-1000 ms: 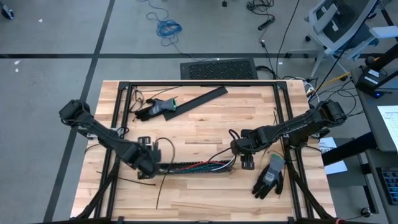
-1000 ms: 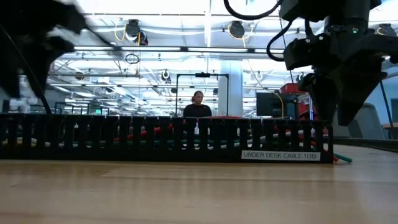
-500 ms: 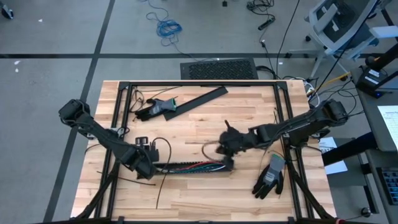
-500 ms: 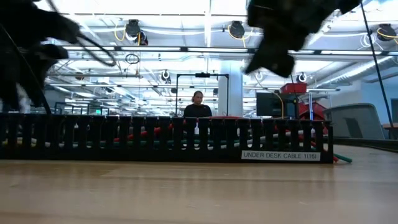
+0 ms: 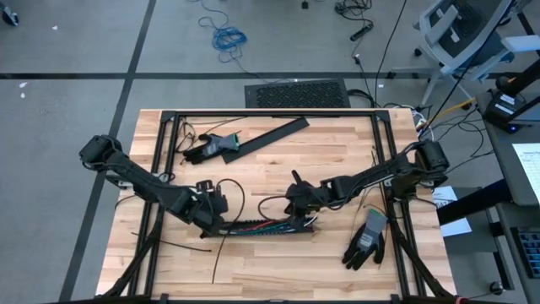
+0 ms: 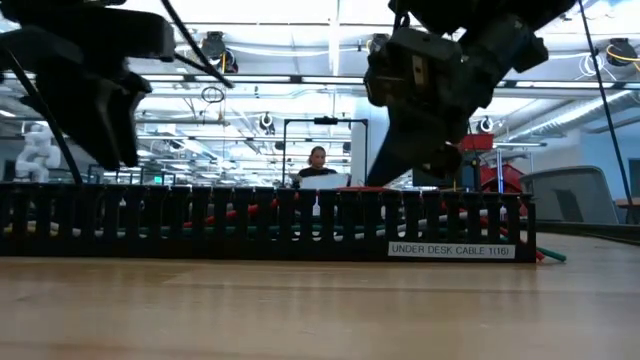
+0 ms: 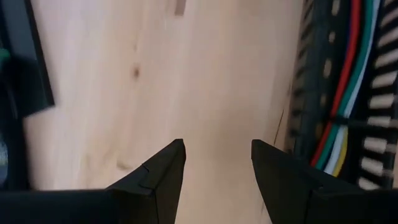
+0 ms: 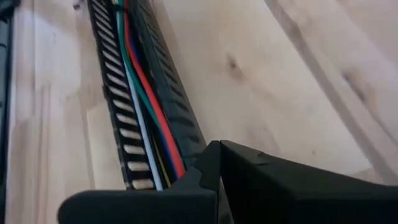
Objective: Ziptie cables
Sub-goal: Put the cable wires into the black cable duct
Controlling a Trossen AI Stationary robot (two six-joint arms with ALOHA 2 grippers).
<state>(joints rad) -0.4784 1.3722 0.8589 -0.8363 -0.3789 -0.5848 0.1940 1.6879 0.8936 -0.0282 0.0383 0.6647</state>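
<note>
The cables (image 5: 272,225), red, green, white, blue and yellow (image 8: 134,87), lie lengthwise in a black slotted duct (image 6: 270,220) near the table's front middle. A thin black tie crosses them (image 7: 354,121). My left gripper (image 7: 217,146) hovers open over bare wood just beside the duct's left end (image 5: 213,211). My right gripper (image 8: 217,144) is shut and slants down at the duct's right part (image 5: 297,203). Nothing shows between its fingers. My right gripper's shut fingertips (image 8: 208,155) stand right at the duct's wall (image 8: 186,134), slanting down from the table's right. I cannot tell whether they touch it.
Black gloves lie at the back left (image 5: 218,145) and front right (image 5: 367,241). A flat black strip (image 5: 272,133) lies at the back. Loose thin black ties (image 5: 215,262) lie near the front edge. Black frame rails (image 5: 164,169) border the table.
My right gripper has swung from past the duct's right end toward the table's left, over the duct's right part. It has tipped and rolled, and its fingers have shut. My left gripper has edged toward the table's right and slightly back. The duct and cables have stayed put.
</note>
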